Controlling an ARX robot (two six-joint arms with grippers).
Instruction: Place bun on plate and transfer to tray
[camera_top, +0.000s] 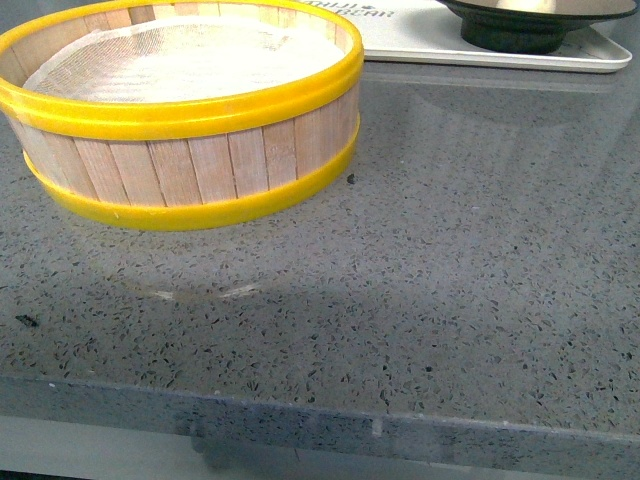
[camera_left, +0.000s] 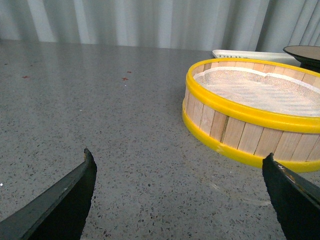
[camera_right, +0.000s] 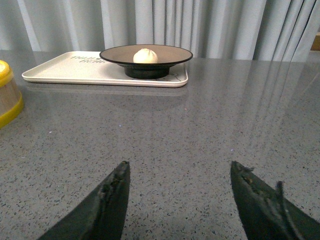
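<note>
In the right wrist view the cream-white bun (camera_right: 145, 55) rests in the middle of the black-rimmed plate (camera_right: 172, 53), and the plate stands on the white tray (camera_right: 65, 72). The front view catches the near part of the plate, its black foot (camera_top: 520, 35) and a strip of the tray (camera_top: 420, 45) at the back right. My right gripper (camera_right: 178, 167) hangs open over bare counter, well short of the tray. My left gripper (camera_left: 176, 160) is open too, above the counter beside the steamer basket, with nothing between its fingers.
A yellow-rimmed wooden steamer basket (camera_top: 190, 110) lined with white cloth stands at the back left, holding nothing; it also shows in the left wrist view (camera_left: 250, 120). The grey speckled counter (camera_top: 420, 280) ends at its front edge near the robot. Curtains hang behind.
</note>
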